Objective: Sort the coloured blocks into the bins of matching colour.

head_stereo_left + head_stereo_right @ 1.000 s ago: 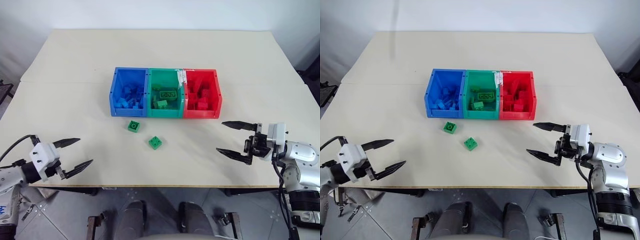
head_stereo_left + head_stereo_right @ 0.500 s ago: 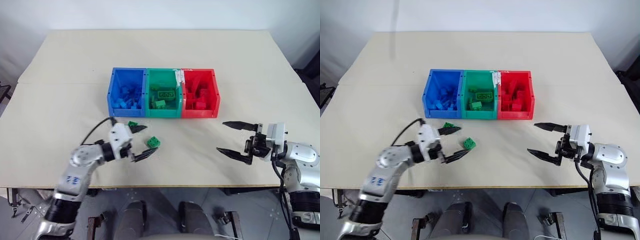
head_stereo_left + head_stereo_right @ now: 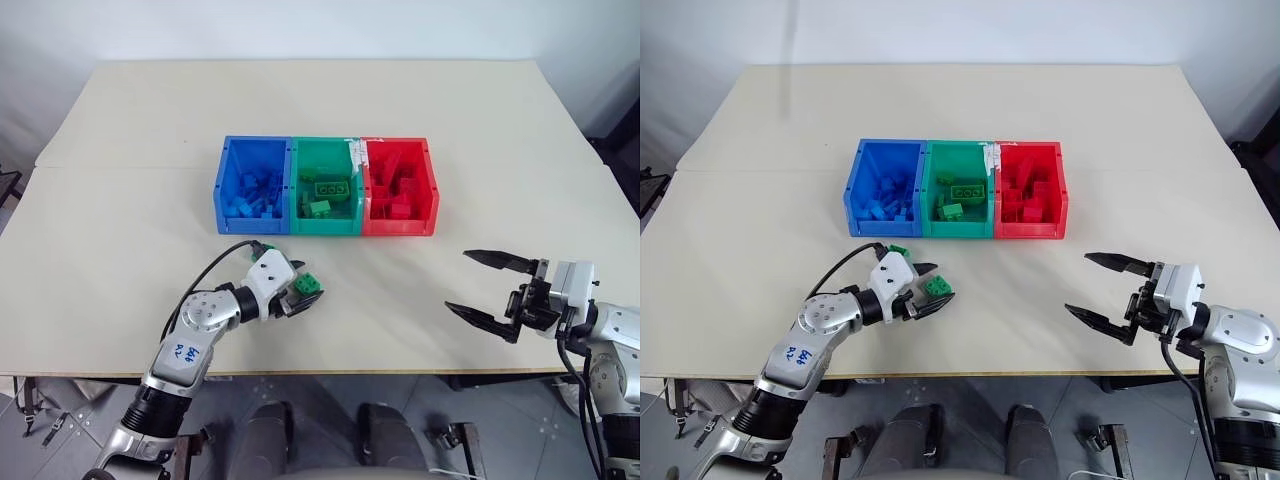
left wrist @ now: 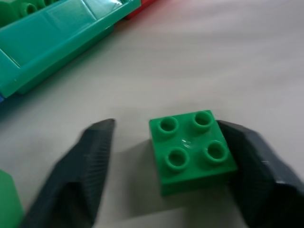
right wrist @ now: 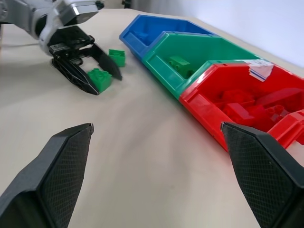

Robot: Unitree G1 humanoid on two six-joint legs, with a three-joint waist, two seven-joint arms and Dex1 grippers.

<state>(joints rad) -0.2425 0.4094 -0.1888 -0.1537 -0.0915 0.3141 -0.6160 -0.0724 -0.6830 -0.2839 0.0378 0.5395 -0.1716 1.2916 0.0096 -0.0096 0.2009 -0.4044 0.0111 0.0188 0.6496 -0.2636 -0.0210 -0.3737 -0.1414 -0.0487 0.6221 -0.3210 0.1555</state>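
The left gripper (image 3: pixel 300 296) has swung in from the table's left edge and now brackets a green block (image 4: pixel 192 151), jaws half-closed, not yet clamped. Green bin (image 3: pixel 327 186) lies at 12 o'clock. Right gripper (image 3: pixel 495 293) idles, spread wide.

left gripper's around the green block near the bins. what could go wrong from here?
1. In the left wrist view one finger touches the green block while the other stands off, so closing may push or twist it rather than pinch it squarely.
2. A second green block sits close behind the left gripper; lifting or swinging toward the green bin could knock it.
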